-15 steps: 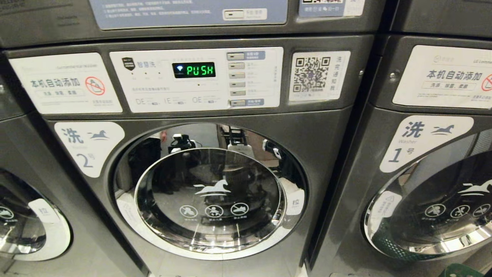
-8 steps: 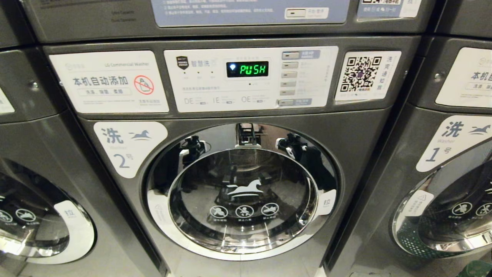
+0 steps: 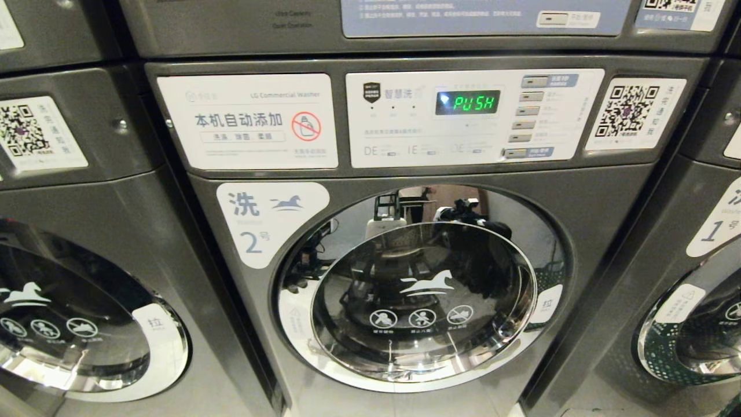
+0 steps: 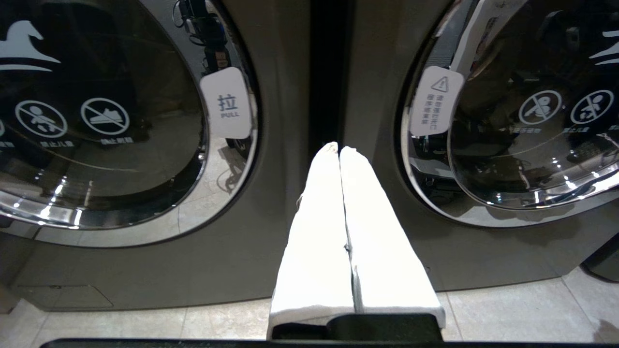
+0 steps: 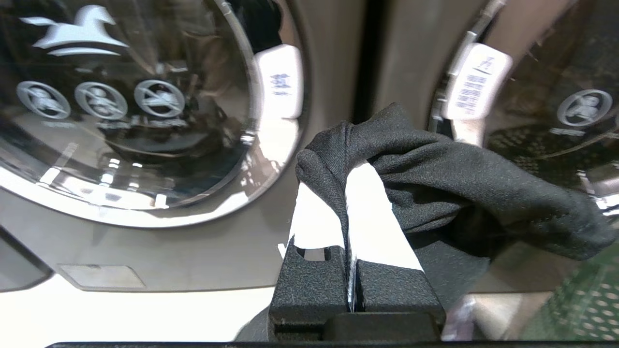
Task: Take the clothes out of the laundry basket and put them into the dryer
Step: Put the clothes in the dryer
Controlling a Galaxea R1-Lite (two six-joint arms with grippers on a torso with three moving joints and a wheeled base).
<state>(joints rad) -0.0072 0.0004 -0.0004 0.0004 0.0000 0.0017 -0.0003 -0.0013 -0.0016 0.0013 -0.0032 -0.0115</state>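
Note:
A black garment (image 5: 459, 188) hangs bunched over my right gripper (image 5: 346, 169), which is shut on a fold of it, low in front of the gap between two machines. A corner of the green perforated laundry basket (image 5: 578, 304) shows on the floor beside it. My left gripper (image 4: 338, 147) is shut and empty, pointing at the dark gap between two other machine fronts. Neither gripper appears in the head view. There, a grey front-loading machine marked 2 fills the middle, its round glass door (image 3: 422, 289) shut and its display (image 3: 468, 102) reading PUSH.
Similar grey machines stand close on both sides, doors (image 3: 75, 324) (image 3: 694, 336) shut. Door 2 has a white pull tab (image 3: 547, 304) on its right edge. Another unit (image 3: 405, 23) is stacked above. Pale floor tiles (image 4: 508, 309) run along the machine bases.
The whole head view has slid rightward, so the camera has moved left along the row; machine 2 now sits right of centre. Nothing in the scene itself has moved.

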